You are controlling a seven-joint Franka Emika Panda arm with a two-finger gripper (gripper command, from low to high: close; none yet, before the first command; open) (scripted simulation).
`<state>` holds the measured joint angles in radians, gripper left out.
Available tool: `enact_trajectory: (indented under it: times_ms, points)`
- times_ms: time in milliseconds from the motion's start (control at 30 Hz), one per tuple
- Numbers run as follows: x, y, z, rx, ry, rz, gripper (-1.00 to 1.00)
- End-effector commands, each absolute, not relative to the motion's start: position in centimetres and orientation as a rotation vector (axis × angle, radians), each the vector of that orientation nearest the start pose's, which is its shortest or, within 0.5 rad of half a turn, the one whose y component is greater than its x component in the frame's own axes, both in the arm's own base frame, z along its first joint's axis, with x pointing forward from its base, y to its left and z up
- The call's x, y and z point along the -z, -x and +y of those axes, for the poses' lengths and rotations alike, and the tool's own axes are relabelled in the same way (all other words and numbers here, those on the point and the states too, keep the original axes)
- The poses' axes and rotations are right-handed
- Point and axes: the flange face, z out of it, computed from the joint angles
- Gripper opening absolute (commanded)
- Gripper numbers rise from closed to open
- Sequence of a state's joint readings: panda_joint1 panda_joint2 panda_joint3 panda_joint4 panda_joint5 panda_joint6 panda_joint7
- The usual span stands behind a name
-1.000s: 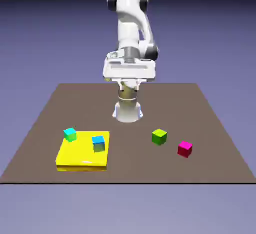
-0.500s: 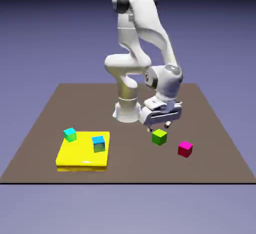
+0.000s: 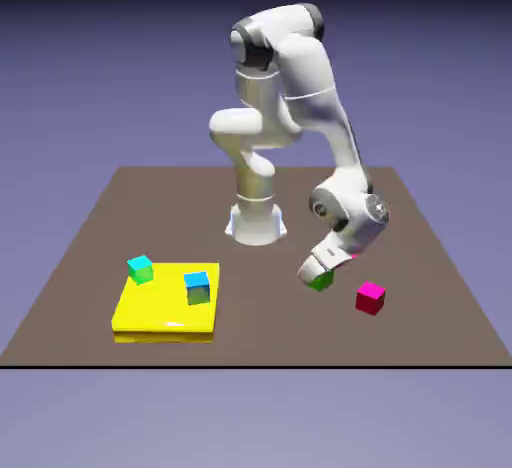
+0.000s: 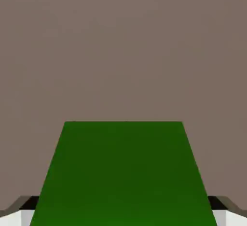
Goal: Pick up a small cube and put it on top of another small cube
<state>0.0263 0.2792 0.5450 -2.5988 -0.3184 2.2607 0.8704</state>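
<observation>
A green cube (image 3: 321, 282) sits on the brown table, right of centre in the exterior view. My gripper (image 3: 317, 273) has come down over it and hides its top. In the hand view the green cube (image 4: 123, 172) fills the lower middle. One grey fingertip (image 4: 12, 218) shows at its left and the other at its right, so my gripper (image 4: 123, 218) straddles it and looks open. A magenta cube (image 3: 370, 298) lies just to the exterior view's right of the green one and is untouched.
A flat yellow slab (image 3: 150, 314) lies at the exterior view's left front. It carries two cubes with cyan tops, one (image 3: 140, 269) at its back left corner and one (image 3: 197, 287) near its right edge. The robot's base (image 3: 256, 224) stands behind.
The arm swung from upright over its base out toward the exterior view's right and dropped. The gripper went from hovering above the green cube to standing around it. No cube has moved.
</observation>
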Motion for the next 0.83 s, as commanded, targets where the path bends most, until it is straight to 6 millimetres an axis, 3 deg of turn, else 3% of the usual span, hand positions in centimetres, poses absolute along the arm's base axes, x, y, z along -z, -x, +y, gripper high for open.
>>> enact_trajectory:
  times_ms: [0, 67, 100, 267, 467, 500, 533, 667, 700, 733, 800]
  points:
    - [-15.6, -30.4, 21.2, -0.689, 3.464, -0.001, -1.0]
    - [-17.7, -30.8, 21.9, -0.692, 3.461, -0.004, -1.0]
    - [-17.7, -30.8, 21.9, -0.692, 3.461, -0.004, -1.0]
    - [-19.6, -32.2, 27.6, -0.537, 3.444, -0.824, -1.0]
    - [-22.7, -33.4, 34.8, -0.302, 3.219, -1.724, -1.0]
    - [-23.0, -33.4, 35.4, -0.28, 3.191, -1.796, -1.0]
    - [-23.0, -33.4, 35.4, -0.279, 3.191, -1.796, -1.0]
    - [-16.7, -34.0, 32.9, -0.279, 3.191, -1.796, -1.0]
    - [-16.7, -34.0, 32.9, -0.28, 3.191, -1.796, 1.0]
    - [-16.7, -34.0, 32.9, -0.279, 3.191, -1.796, 1.0]
    - [-20.3, -33.9, 34.3, -0.277, 3.195, -1.793, 1.0]
